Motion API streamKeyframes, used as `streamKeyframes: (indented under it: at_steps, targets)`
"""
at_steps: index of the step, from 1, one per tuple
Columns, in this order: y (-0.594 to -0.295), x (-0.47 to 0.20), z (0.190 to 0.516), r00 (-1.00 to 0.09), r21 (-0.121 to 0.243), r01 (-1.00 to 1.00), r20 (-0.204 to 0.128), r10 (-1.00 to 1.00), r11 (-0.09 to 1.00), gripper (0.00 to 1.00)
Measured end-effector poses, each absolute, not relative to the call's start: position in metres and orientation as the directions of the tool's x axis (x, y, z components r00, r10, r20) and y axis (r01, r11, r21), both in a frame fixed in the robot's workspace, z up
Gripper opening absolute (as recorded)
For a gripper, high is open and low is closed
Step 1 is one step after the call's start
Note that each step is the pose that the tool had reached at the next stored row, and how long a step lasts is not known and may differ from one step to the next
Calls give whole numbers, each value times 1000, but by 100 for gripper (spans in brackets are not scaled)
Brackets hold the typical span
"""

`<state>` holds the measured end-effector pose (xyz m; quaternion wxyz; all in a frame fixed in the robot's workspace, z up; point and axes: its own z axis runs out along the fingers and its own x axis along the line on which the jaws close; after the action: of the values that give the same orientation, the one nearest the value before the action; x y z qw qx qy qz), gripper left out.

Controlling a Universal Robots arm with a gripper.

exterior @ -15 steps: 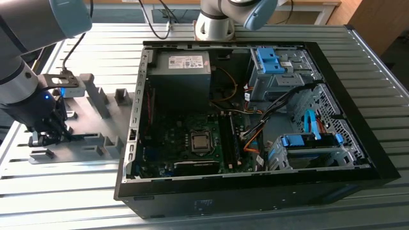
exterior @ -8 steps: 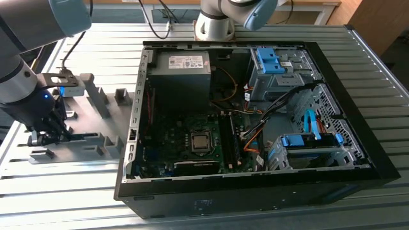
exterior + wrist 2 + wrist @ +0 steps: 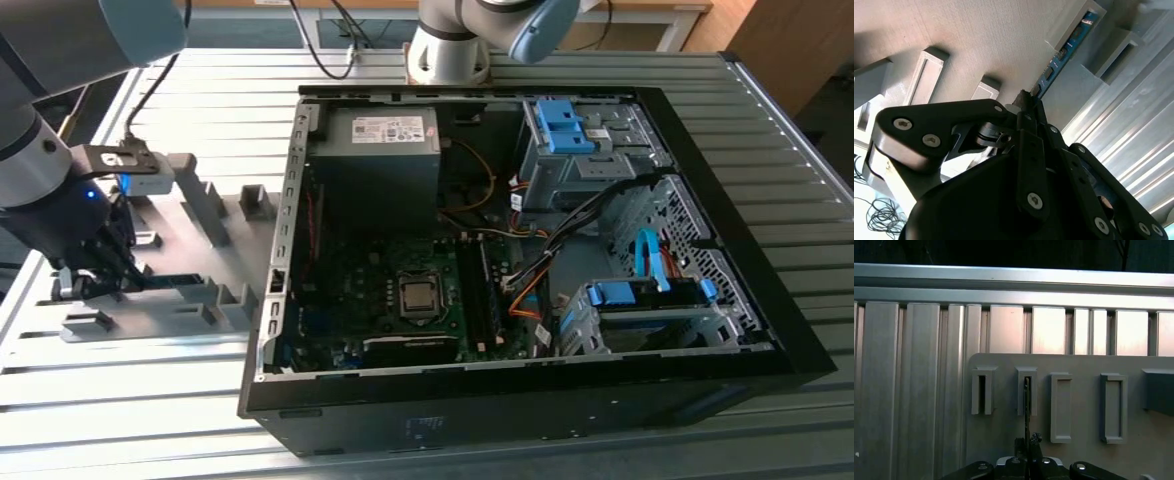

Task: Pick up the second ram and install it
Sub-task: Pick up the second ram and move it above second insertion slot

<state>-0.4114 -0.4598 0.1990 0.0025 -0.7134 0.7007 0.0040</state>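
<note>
The black gripper (image 3: 1026,100) has its fingers clenched on the second ram (image 3: 1064,52), a long, thin blue-green circuit-board stick seated on edge in a slotted block of the grey plastic holder plate (image 3: 979,40). The stick's long axis runs straight out from the fingertips along the plate (the first wrist view shows it edge-on), and its far end sits in the block.

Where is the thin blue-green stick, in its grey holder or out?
In: the thin blue-green circuit-board stick has one end in the grey plastic holder block; the gripper is shut on it.
</note>
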Motion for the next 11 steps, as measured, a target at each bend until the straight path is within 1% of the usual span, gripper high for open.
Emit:
streamKeyframes:
  at_steps: [11]
  targets:
    - [-460,-411,210,18,2,-1000,-9,-1000,-18,14]
